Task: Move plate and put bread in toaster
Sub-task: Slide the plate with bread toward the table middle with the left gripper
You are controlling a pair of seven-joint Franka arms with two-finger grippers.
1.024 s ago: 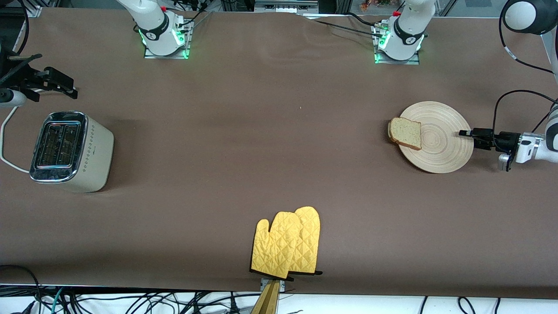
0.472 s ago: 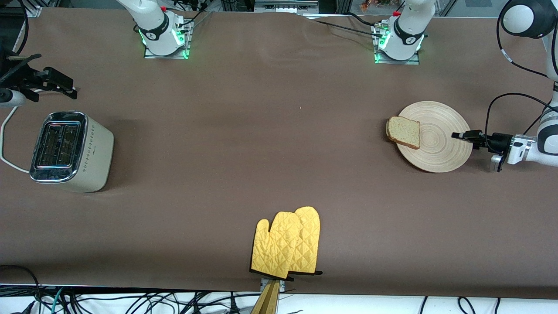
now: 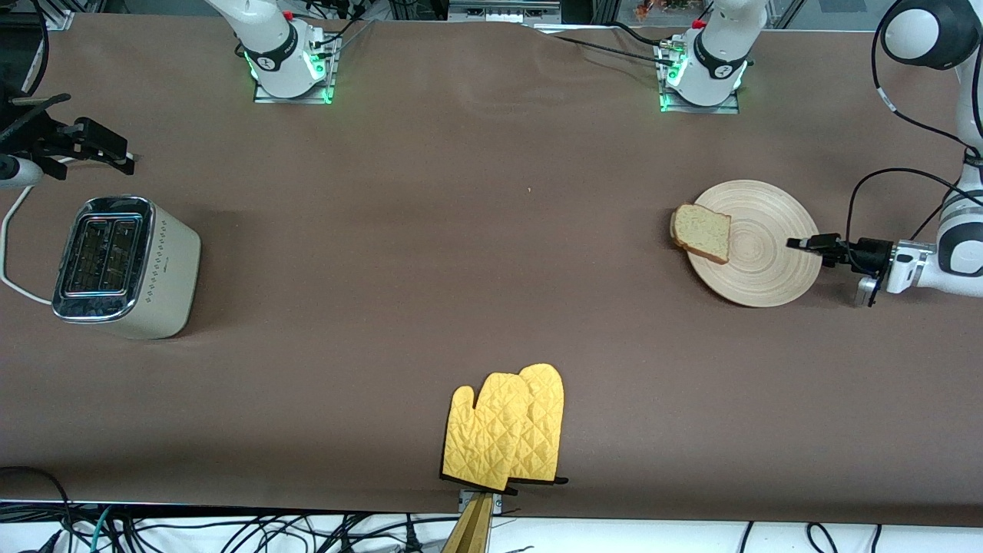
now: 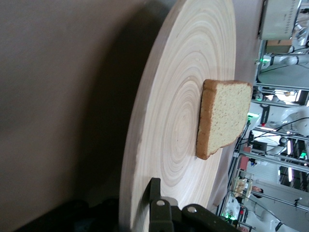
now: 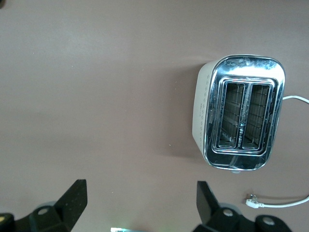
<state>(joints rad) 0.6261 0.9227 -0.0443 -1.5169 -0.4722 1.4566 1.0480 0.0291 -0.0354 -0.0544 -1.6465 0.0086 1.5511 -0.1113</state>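
The pale wooden plate (image 3: pixel 760 265) lies at the left arm's end of the table. My left gripper (image 3: pixel 800 243) is shut on the plate's rim; in the left wrist view one finger (image 4: pixel 154 188) lies on the plate (image 4: pixel 178 111) and the other is hidden under it. The bread (image 3: pixel 703 233) rests on the plate's edge toward the right arm's end and overhangs it; the left wrist view also shows the bread (image 4: pixel 224 116). The cream toaster (image 3: pixel 123 265) stands at the right arm's end, both slots empty (image 5: pixel 241 116). My right gripper (image 3: pixel 115 150) hangs open over bare table beside the toaster (image 5: pixel 142 198).
Two yellow oven mitts (image 3: pixel 507 434) lie at the table's edge nearest the front camera. The toaster's white cord (image 3: pixel 11 253) loops off toward the table's end, its plug (image 5: pixel 251 202) lying loose on the cloth.
My left gripper has shut on the plate's rim. The plate, with the bread on it, has slid a little toward the right arm's end. The right arm has stayed put.
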